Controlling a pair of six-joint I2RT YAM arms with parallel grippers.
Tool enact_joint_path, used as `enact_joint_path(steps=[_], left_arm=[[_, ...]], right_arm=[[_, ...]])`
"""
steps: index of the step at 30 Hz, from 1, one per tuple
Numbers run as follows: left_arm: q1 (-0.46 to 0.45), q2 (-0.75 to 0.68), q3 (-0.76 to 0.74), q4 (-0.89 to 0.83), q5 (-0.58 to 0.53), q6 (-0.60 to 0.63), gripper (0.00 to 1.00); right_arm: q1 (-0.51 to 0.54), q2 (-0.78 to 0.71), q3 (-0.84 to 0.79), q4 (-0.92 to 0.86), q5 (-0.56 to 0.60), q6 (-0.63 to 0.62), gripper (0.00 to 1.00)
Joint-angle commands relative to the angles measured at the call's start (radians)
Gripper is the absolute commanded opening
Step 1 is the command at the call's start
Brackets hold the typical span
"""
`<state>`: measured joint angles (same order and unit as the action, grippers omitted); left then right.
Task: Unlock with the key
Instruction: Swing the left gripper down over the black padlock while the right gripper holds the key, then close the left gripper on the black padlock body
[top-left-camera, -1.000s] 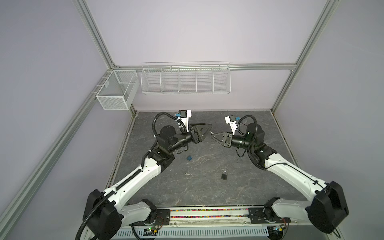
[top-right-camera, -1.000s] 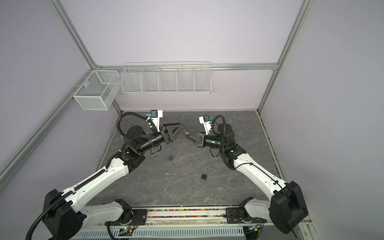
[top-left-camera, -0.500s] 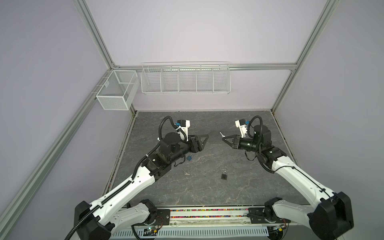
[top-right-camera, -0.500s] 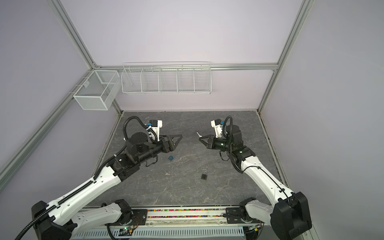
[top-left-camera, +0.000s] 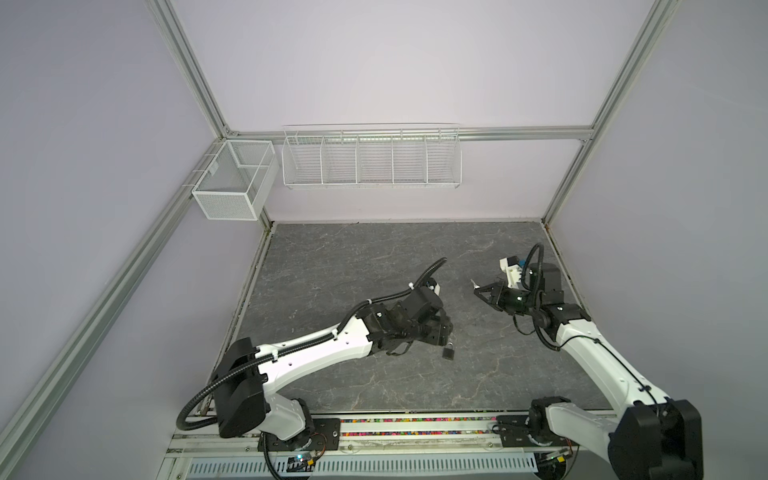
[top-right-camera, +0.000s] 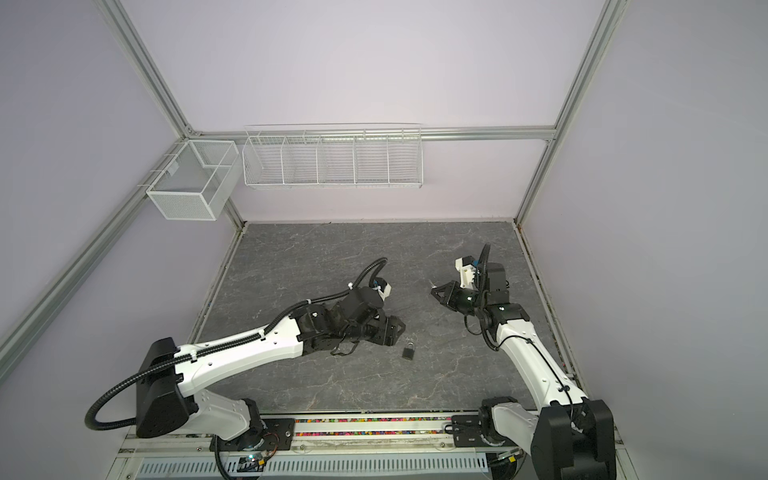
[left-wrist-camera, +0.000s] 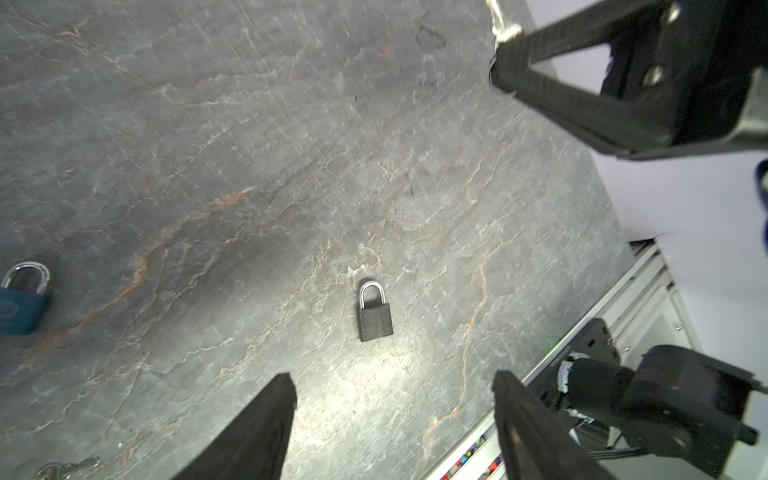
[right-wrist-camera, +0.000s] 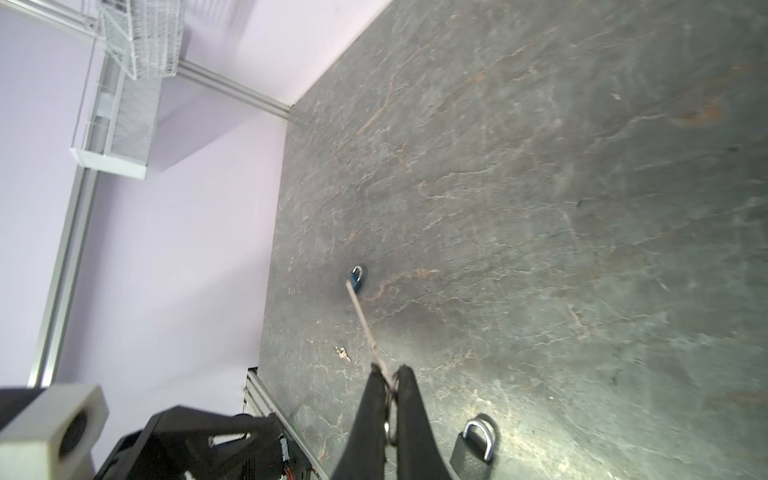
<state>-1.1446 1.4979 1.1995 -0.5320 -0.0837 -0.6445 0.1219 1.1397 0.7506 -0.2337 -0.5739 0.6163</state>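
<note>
A dark grey marbled stone surface (top-left-camera: 374, 257) filled the lower middle of both top views. The black left tool (left-wrist-camera: 392, 399) hung wide open and empty beside a small black padlock (top-left-camera: 572, 353) lying flat at centre. At centre right, the black right tool (right-wrist-camera: 388, 374) was clamped on a thin silver key (right-wrist-camera: 365, 324).

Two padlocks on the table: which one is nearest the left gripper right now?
The black padlock. It lies just ahead of the open left gripper, roughly centred between its fingers. The blue padlock lies farther away, outside the gripper's line.
</note>
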Motion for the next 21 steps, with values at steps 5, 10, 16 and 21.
enact_joint_path(steps=[5, 10, 16, 21], left_arm=[[-0.074, 0.266, 0.250, -0.340, -0.040, 0.011, 0.75], [-0.110, 0.422, 0.349, -0.434, -0.076, -0.023, 0.74], [-0.110, 0.528, 0.408, -0.421, -0.028, -0.021, 0.71], [-0.110, 0.598, 0.464, -0.424, -0.028, -0.022, 0.68]], right_arm=[[-0.029, 0.037, 0.009, -0.082, 0.049, -0.021, 0.06], [-0.042, 0.044, 0.006, -0.071, 0.033, -0.030, 0.06], [-0.085, 0.067, -0.006, -0.066, 0.003, -0.031, 0.06], [-0.109, 0.079, -0.019, -0.047, -0.014, -0.022, 0.06]])
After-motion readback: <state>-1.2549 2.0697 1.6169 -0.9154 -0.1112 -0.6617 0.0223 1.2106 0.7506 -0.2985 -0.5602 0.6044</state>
